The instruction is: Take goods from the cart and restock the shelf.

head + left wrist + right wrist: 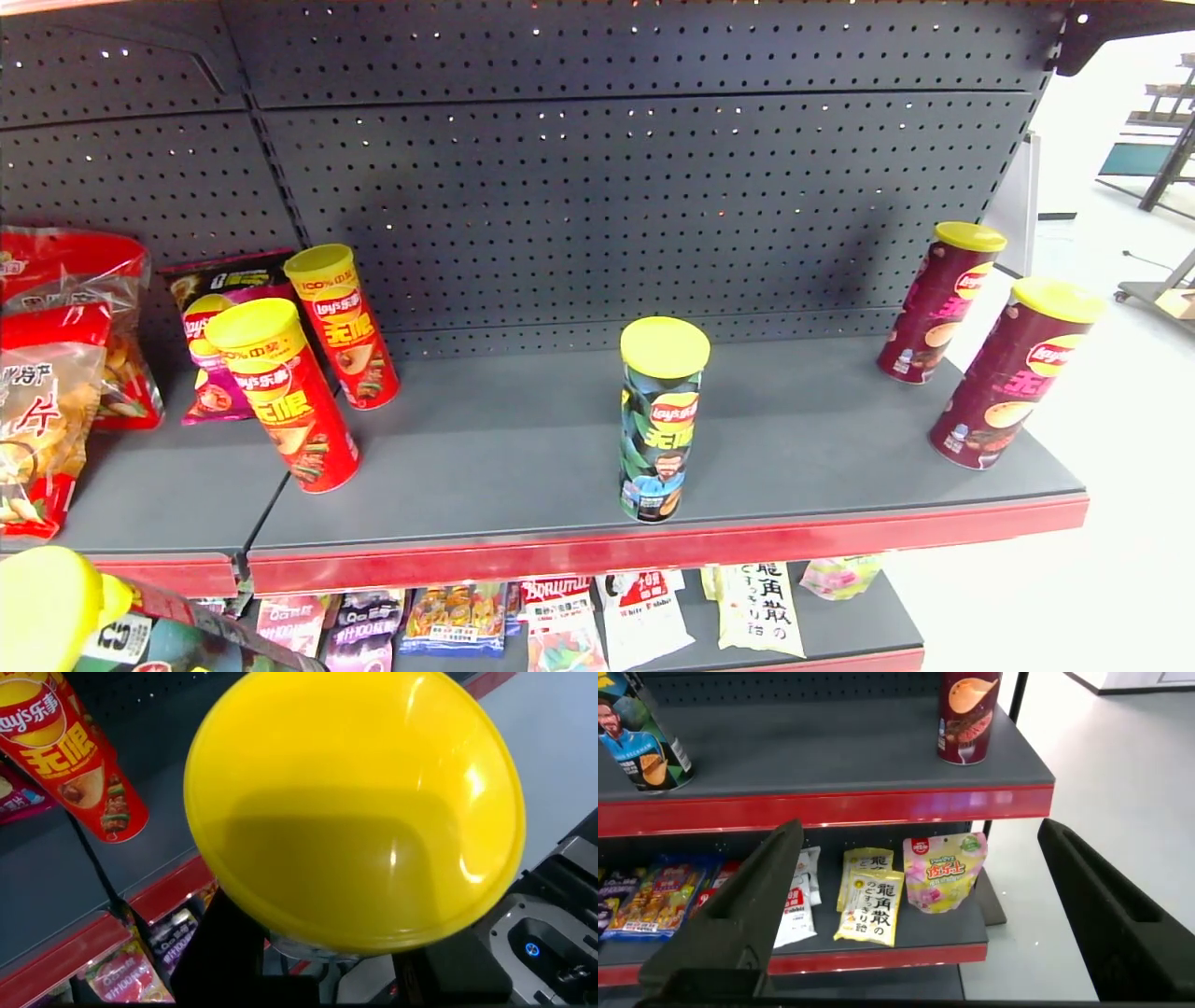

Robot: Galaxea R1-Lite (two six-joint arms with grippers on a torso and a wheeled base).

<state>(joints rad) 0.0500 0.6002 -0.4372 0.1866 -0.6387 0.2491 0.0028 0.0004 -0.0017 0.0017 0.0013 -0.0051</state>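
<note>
- Holding a yellow-lidded can, the left gripper has its jaws closed on the can's body; the broad lid faces the wrist camera and hides most of the grasp
- From the head view, the held can sits at the lower left, in front of and below the red front edge of the shelf, not yet on it
- Right gripper: jaws spread wide with nothing between them, level with the shelf's front edge and in front of the lower shelf
- Teal can: upright near the front edge, about mid-shelf, well apart from the other cans
- Two red cans at the left: the front red can near the edge, the rear red can close behind it
- Two maroon cans at the right end: the front maroon can near the corner, the rear maroon can near the pegboard back wall
- Snack bags on the neighbouring shelf section at the far left; a pink bag stands just behind the red cans
- Assorted packets lie in a row on the lower shelf
</note>
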